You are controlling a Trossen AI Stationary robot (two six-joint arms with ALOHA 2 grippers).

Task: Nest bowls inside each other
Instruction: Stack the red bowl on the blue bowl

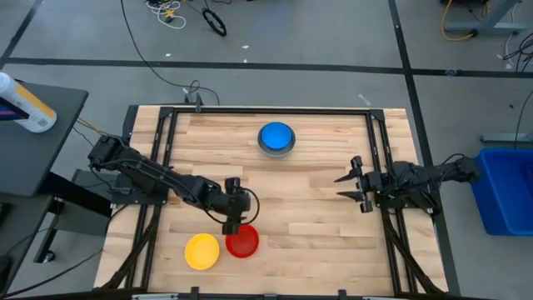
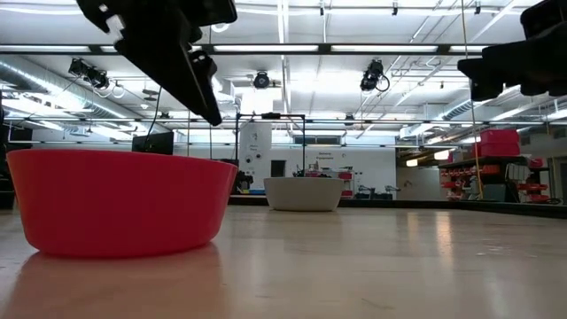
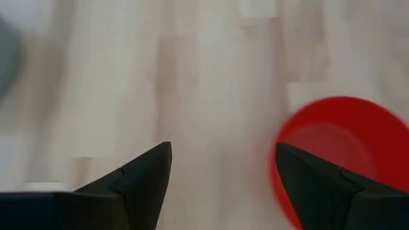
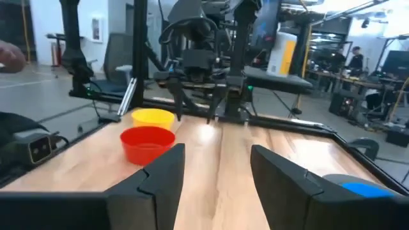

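Observation:
A red bowl [image 1: 242, 242] and a yellow bowl [image 1: 201, 251] stand upright side by side near the table's near edge, left of centre. A blue bowl [image 1: 276, 135] sits inside a grey bowl [image 1: 263, 147] near the far edge. My left gripper [image 1: 235, 227] hangs open well above the table, beside the red bowl's far rim, pointing steeply down. In the left wrist view the red bowl [image 3: 339, 147] lies beside one finger and outside the gap. My right gripper [image 1: 343, 187] stands open and level at the table's right side, with nothing between its fingers.
Black frame rails [image 1: 166, 142] run along the table's left, right and far sides. A blue bin [image 1: 504, 192] stands on the floor to the right. A bottle [image 1: 25, 104] stands on a dark side table to the left. Bare wood [image 1: 308, 225] lies between the arms.

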